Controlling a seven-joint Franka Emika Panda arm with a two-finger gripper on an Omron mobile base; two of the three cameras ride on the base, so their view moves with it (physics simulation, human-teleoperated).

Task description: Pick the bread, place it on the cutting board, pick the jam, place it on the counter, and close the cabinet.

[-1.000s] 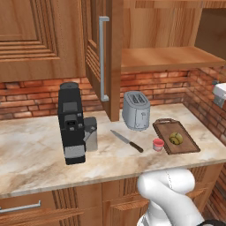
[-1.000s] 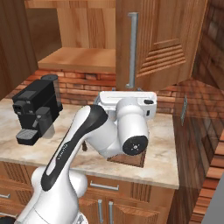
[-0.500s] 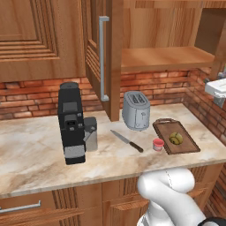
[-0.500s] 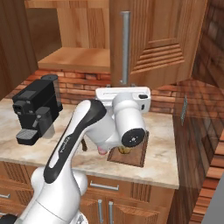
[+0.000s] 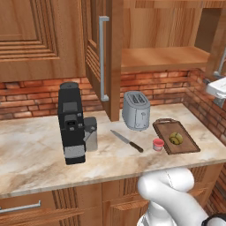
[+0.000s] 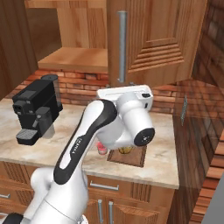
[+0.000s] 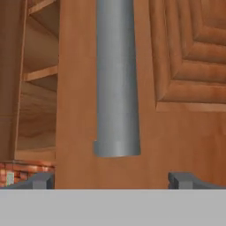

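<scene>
The cabinet point(image 5: 163, 57) stands open, its left door point(image 5: 110, 57) edge-on with a grey bar handle. My gripper point(image 7: 111, 181) is open, right up against the right door point(image 6: 153, 39), its fingertips point(image 7: 42, 181) spread either side of the lower end of that door's grey handle point(image 7: 117, 79). Nothing is between them. My white hand point(image 5: 217, 88) shows at the right edge, under the right door. The olive-brown bread point(image 5: 176, 138) lies on the dark cutting board point(image 5: 187, 145). The red jam point(image 5: 158, 144) stands on the counter point(image 5: 35, 154), just left of the board.
A silver toaster point(image 5: 136, 110) stands behind the board, a knife point(image 5: 127, 141) lies left of the jam, and a black coffee machine point(image 5: 70, 123) stands further left. A brick wall point(image 5: 26, 95) backs the counter. My arm point(image 6: 87, 140) hides much of the board in the right base view.
The right door has swung in towards the cabinet, and my hand has risen and moved in with it. The jaws have stayed open. Bread, jam and board have not moved.
</scene>
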